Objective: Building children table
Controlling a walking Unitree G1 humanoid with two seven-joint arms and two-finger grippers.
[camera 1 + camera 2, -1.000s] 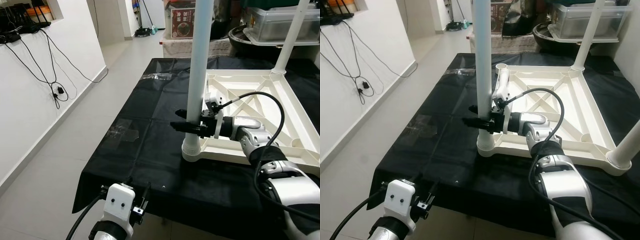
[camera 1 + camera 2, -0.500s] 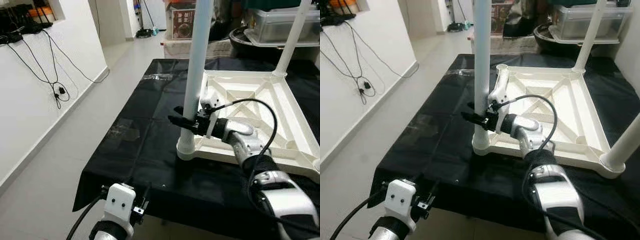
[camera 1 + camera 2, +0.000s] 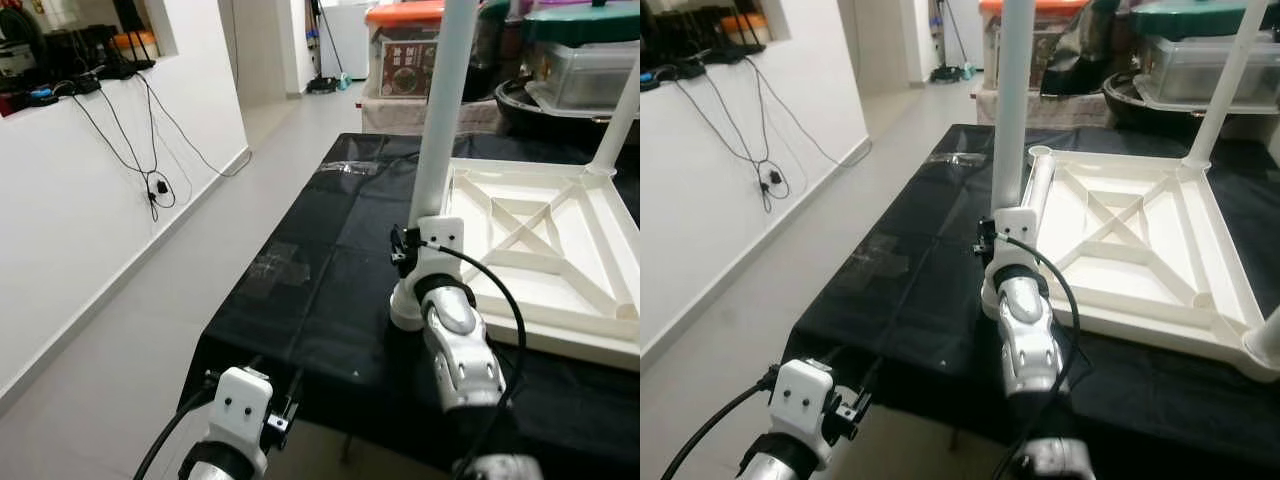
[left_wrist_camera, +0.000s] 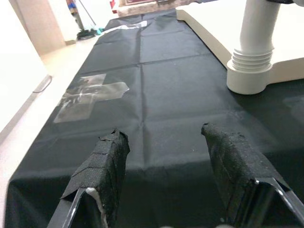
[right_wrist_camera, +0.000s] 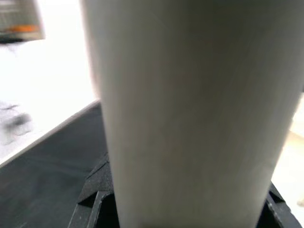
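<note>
Upturned tabletop (image 3: 1120, 240) on cloth-covered table (image 3: 900, 300), leg (image 3: 1012, 110) upright at its near-left corner

the right arm (image 3: 455, 330) swung round to reach straight forward, and its right gripper (image 3: 404, 246) stayed clamped on the white leg (image 3: 436, 150).

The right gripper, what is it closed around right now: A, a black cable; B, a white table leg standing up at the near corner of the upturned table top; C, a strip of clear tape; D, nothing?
B: the right gripper has its fingers either side of the white table leg.
</note>
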